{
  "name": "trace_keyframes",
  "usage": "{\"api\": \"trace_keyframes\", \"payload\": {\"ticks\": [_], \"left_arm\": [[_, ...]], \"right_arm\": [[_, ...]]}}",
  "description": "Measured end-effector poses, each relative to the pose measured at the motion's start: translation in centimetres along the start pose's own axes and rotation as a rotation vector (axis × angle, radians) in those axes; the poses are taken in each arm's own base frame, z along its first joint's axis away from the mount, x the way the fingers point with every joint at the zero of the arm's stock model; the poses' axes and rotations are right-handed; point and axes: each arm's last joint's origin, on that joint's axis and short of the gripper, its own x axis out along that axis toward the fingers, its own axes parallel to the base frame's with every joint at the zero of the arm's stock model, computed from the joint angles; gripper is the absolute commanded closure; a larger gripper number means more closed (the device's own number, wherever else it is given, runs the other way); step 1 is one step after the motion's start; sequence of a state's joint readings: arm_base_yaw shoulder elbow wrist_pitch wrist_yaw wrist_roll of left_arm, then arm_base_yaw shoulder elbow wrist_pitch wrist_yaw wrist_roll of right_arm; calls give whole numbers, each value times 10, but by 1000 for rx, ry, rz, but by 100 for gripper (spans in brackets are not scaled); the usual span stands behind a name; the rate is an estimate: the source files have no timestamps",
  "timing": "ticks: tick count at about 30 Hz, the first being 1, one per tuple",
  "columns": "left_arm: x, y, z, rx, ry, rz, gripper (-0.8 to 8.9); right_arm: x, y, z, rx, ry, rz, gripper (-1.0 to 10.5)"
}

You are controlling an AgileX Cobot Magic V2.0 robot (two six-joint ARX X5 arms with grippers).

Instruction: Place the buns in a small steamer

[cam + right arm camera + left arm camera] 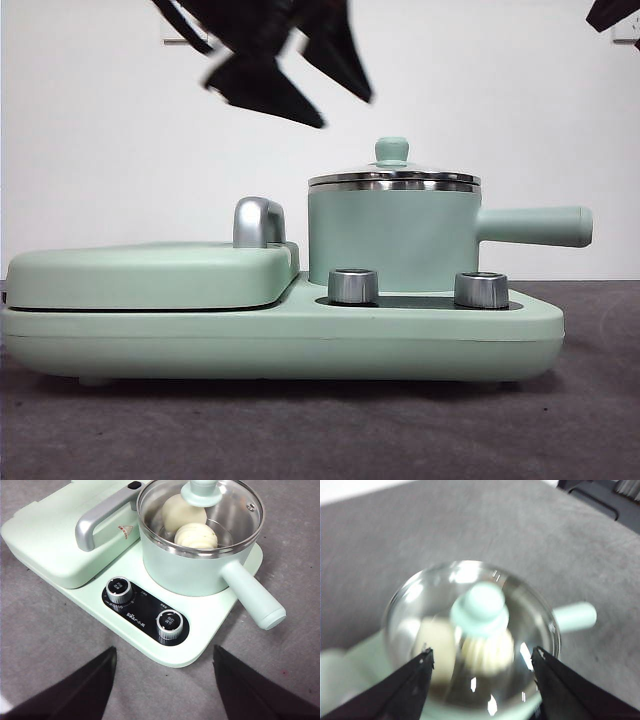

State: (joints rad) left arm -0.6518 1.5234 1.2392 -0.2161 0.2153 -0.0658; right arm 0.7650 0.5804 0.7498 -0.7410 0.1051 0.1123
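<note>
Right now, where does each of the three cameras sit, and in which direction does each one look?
Front view: low, at table height, looking level across at the small steamer; the blurred left gripper hangs above, a black tip at the top corner.
Left wrist view: above the glass lid, looking down; its open jaws frame the green knob.
Right wrist view: high beside the cooker, looking down at its two dials; the right gripper is open and empty.
Shared: both wrist views show the buns under the lid.
</note>
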Motion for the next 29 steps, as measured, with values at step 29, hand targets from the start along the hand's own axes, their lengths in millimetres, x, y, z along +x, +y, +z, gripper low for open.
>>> {"api": "trace_keyframes", "payload": {"ticks": [29], "left_arm": [[-160, 4, -85, -159, -17, 176, 493]], "right_arm": [[62, 12, 41, 14, -161, 46, 638]]}}
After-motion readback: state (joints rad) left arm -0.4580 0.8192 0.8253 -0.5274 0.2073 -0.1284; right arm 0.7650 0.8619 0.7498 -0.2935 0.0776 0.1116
